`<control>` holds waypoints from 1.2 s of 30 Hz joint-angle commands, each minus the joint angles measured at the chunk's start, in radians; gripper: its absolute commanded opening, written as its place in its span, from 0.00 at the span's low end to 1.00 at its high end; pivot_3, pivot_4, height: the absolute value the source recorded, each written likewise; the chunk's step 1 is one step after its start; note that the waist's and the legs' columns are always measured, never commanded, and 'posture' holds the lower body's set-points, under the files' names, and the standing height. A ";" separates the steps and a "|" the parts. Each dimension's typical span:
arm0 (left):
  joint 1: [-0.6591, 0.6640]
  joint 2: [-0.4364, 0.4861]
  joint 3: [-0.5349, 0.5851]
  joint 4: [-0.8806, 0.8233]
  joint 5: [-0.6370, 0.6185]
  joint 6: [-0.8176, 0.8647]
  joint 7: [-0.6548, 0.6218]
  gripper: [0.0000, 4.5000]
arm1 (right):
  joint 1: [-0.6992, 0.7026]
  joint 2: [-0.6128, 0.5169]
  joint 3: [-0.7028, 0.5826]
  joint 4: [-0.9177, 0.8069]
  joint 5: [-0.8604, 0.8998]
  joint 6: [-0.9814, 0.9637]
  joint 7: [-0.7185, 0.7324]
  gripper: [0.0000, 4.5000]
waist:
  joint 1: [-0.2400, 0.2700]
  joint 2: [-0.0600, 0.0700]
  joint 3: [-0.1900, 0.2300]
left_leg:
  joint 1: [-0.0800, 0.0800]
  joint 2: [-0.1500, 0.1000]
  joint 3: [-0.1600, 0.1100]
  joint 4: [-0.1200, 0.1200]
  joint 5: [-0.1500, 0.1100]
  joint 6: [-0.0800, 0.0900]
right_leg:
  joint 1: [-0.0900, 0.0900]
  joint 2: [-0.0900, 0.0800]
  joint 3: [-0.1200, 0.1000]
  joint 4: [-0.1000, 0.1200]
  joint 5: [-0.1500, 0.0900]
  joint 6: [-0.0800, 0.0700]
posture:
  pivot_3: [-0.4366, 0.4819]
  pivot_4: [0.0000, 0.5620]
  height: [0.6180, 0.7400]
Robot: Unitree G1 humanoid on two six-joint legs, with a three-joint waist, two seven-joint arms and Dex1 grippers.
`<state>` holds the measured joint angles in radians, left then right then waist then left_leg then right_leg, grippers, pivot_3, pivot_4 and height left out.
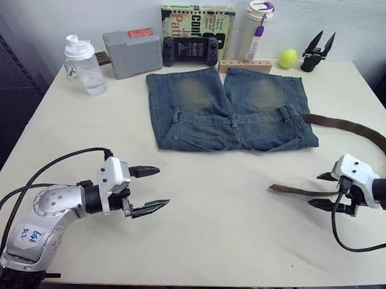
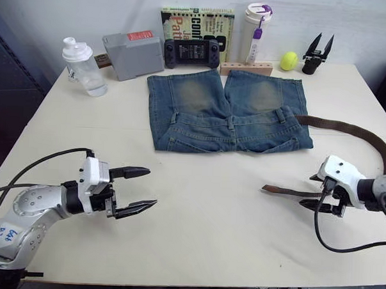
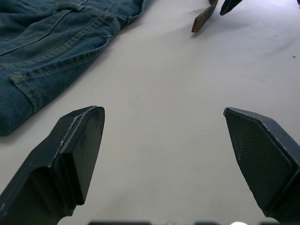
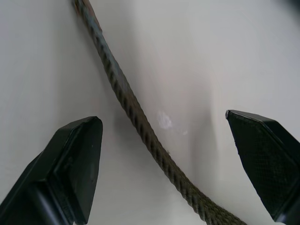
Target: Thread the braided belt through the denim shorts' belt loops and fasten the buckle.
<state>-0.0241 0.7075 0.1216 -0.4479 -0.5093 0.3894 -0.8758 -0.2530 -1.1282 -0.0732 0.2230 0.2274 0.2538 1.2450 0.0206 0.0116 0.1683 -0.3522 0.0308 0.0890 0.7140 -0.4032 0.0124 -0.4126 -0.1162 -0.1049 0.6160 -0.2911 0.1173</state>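
A: Pale cream table (image 1: 197, 202), smooth and matte, with the denim shorts (image 1: 230, 111) spread flat toward its far side, waistband facing the robot.

B: And the braided belt (image 2: 354, 131)? It leaves the shorts' waistband on the right side, sweeps away in a brown woven arc, then doubles back so its dark leather tip (image 2: 274, 189) lies on bare table on the robot's side of the shorts.

A: The right gripper (image 2: 323, 192) sits right at that stretch, black fingers spread wide, one on each side of the strap. In the wrist view the rope-like weave runs between the fingers (image 4: 70, 164) without touching either.

B: Nothing clasped, then. The left gripper (image 1: 149, 189)?

A: Also gaping wide, hovering over bare table, well apart from the shorts and on the robot's side of them. Its wrist view catches the stitched denim edge and the belt tip beyond.

B: Belt loops (image 1: 234, 121) stand as short denim strips along the waistband
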 commanded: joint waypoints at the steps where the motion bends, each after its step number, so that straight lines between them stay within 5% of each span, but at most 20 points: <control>1: 0.030 -0.016 0.005 -0.084 -0.022 0.018 0.036 1.00 | -0.117 -0.019 0.139 0.202 -0.170 -0.143 0.052 0.91 | 0.000 0.000 0.000 | 0.000 0.000 0.000 0.000 0.000 0.000 | 0.000 0.000 0.000 0.000 0.000 0.000 | 0.48 0.27 0.92; 12: -0.010 -0.014 0.024 -0.079 -0.049 0.047 0.046 1.00 | -0.168 0.020 0.184 0.304 -0.188 -0.248 0.122 0.03 | 0.001 -0.001 0.000 | 0.000 0.000 -0.002 0.002 0.000 0.000 | 0.003 0.000 -0.001 -0.001 0.000 0.000 | 0.48 0.27 0.92; 20: -0.220 0.009 -0.010 0.119 -0.052 0.043 -0.059 1.00 | -0.110 0.057 0.133 -0.017 -0.043 -0.137 0.180 0.01 | -0.002 -0.001 0.000 | 0.000 0.001 -0.004 0.002 0.000 -0.001 | 0.003 0.001 -0.003 0.000 0.000 0.000 | 0.48 0.27 0.92; 25: -0.487 -0.081 -0.145 0.267 -0.047 0.058 -0.153 1.00 | -0.127 0.085 0.161 -0.382 0.042 0.040 0.162 0.01 | 0.005 0.000 0.000 | -0.001 0.000 -0.002 0.002 0.000 -0.001 | 0.000 0.000 -0.003 0.001 0.000 0.000 | 0.48 0.27 0.92; 31: -0.537 -0.150 -0.321 0.321 0.046 -0.019 -0.260 1.00 | -0.164 0.105 0.201 -0.577 0.079 0.159 0.144 0.01 | 0.004 0.000 0.001 | -0.004 -0.001 -0.006 0.006 0.000 0.000 | 0.001 -0.001 -0.005 0.001 0.000 0.001 | 0.48 0.27 0.92; 36: -0.566 -0.189 -0.334 0.373 0.039 -0.014 -0.281 1.00 | -0.163 0.116 0.213 -0.615 0.078 0.190 0.126 0.01 | 0.003 -0.002 0.002 | -0.004 -0.001 -0.006 0.005 0.000 0.000 | 0.001 0.000 -0.007 0.001 0.000 0.001 | 0.48 0.27 0.92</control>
<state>-0.5606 0.5280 -0.2154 -0.0995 -0.4659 0.3933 -1.1325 -0.4092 -1.0154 0.1494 -0.3466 0.2908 0.4252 1.3811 0.0232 0.0094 0.1703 -0.3563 0.0301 0.0830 0.7192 -0.4034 0.0119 -0.4119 -0.1162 -0.1114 0.6168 -0.2908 0.1179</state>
